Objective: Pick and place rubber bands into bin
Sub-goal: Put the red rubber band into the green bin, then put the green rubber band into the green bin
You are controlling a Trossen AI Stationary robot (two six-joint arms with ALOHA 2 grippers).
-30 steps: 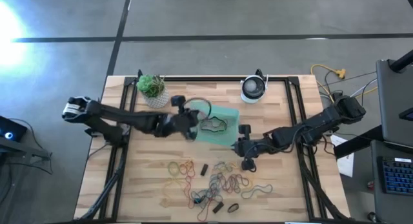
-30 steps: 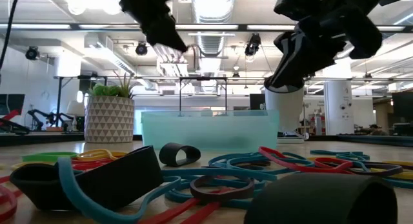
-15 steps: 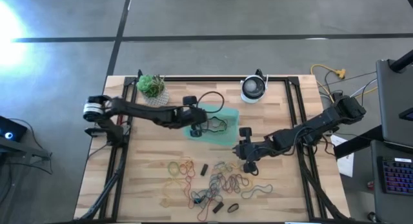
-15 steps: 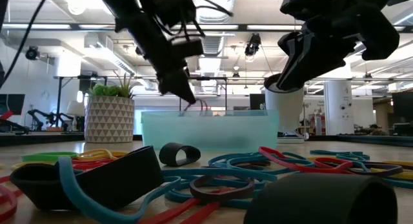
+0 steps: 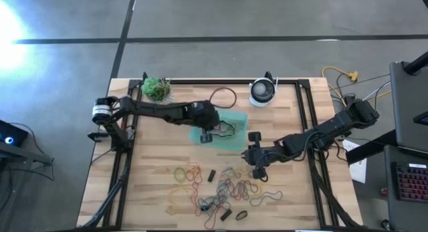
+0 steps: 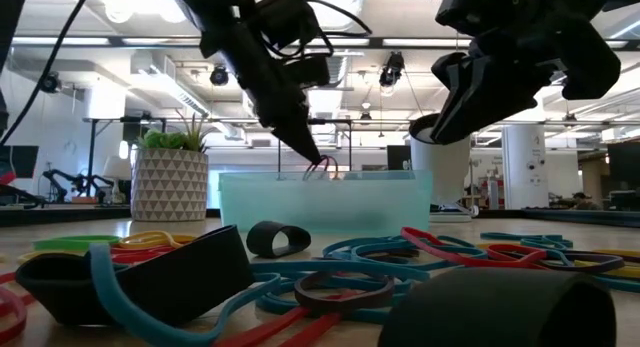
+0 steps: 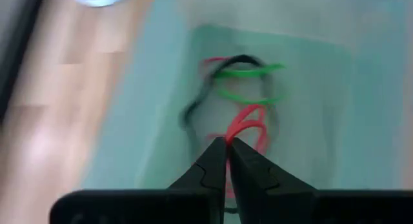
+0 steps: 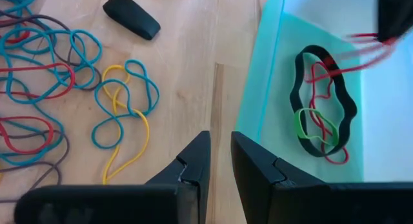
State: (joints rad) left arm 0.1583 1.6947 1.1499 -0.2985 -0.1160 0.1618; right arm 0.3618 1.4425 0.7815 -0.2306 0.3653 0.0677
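Observation:
The bin [image 5: 231, 118], a shallow translucent green tray, sits mid-table with a black, a green and a red rubber band [image 8: 319, 114] lying in it. My left gripper [image 5: 208, 134] is over the bin's left part, tipped down and shut on a red rubber band [image 7: 248, 124]. My right gripper [image 5: 256, 170] hovers near the bin's near right corner; its fingers [image 8: 193, 156] are open with a narrow gap and nothing between them. Many loose rubber bands [image 5: 227, 188] lie on the table near the front edge. My left gripper pinches one end of the red rubber band [image 7: 233, 136] between its two fingertips. The fingers slant down from the table's left side. The band runs from the tips [image 8: 361, 46] down into the bin among the bands lying there.
A white pot with a green plant [image 5: 157, 90] and a round white device [image 5: 263, 91] stand at the far edge. Wide black bands [image 8: 131, 16] lie among the loose pile. Dark frame rails [image 5: 307, 125] run along the table's sides.
My left gripper, still shut, has swung from the bin's far left corner rightward and down over the bin, tipping more steeply. The red band has come down with it into the bin. My right gripper has kept still.

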